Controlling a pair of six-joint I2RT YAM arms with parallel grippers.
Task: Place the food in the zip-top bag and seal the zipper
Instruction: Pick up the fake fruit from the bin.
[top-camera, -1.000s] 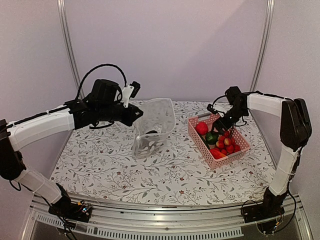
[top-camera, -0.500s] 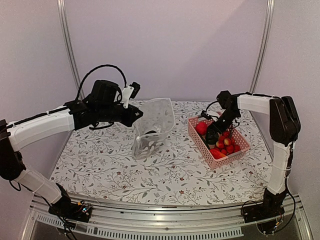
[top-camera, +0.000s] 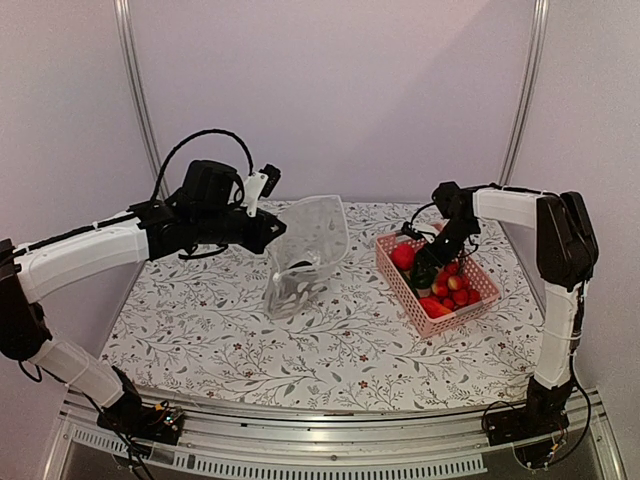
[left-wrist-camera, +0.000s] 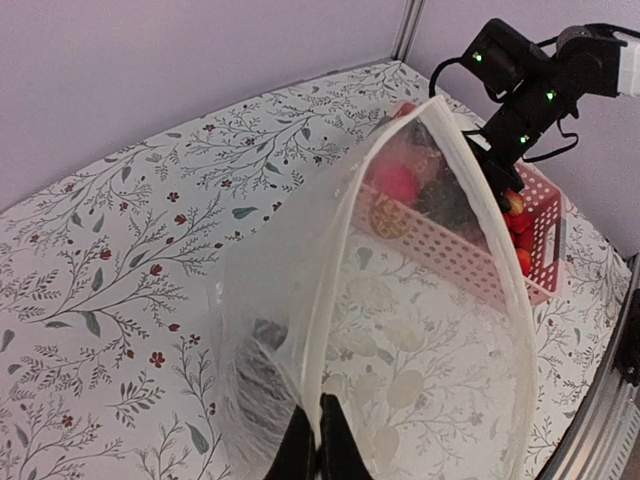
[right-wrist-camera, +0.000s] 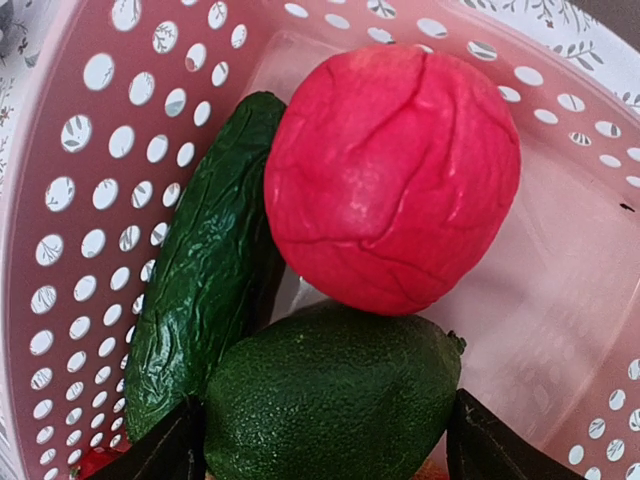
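Note:
The zip-top bag (top-camera: 305, 255) stands open at mid table, mouth up. My left gripper (top-camera: 272, 232) is shut on its rim, pinching the whitish zipper (left-wrist-camera: 330, 300) between its fingertips (left-wrist-camera: 318, 450). A dark eggplant-like piece (top-camera: 302, 266) lies inside the bag. The pink basket (top-camera: 440, 322) holds a red round fruit (right-wrist-camera: 390, 175), the green round piece (right-wrist-camera: 330, 400) and small red tomatoes (top-camera: 455, 290). My right gripper (right-wrist-camera: 320, 440) is down in the basket (right-wrist-camera: 80, 200), its fingers pressed against both sides of the green round piece, which rests under the red fruit.
A dark green crinkly piece (right-wrist-camera: 200, 280) lies along the basket wall left of the green round piece. The floral tablecloth (top-camera: 340, 345) covers the table. Grey walls and metal posts close in the back and sides.
My right gripper moved left and down into the basket onto the green round piece. The left gripper and the bag have not moved.

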